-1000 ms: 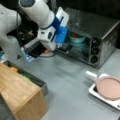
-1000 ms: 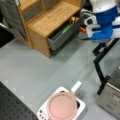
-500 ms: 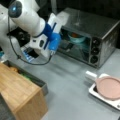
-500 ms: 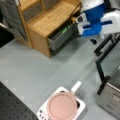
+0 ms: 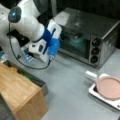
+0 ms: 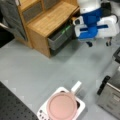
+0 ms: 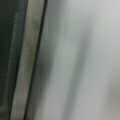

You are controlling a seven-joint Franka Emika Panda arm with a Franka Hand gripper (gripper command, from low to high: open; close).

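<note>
Grey tabletop (image 5: pixel 72 82) carries, nearest in a front view, a wooden cabinet (image 5: pixel 18 95) with an open drawer (image 6: pixel 60 37) and a pink pan (image 5: pixel 110 87) on a white tray (image 5: pixel 96 93). Farther back, the gripper (image 6: pixel 98 44) hangs above the table, just beside the toaster oven (image 5: pixel 87 37); its fingers are apart.

White arm (image 5: pixel 27 25), blue wrist, blk cable.

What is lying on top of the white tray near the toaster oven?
A round pink plate lies on the white tray and covers most of it. Whatever sits under the plate is hidden. The toaster oven stands beside it, and the hand hangs well away.
</note>
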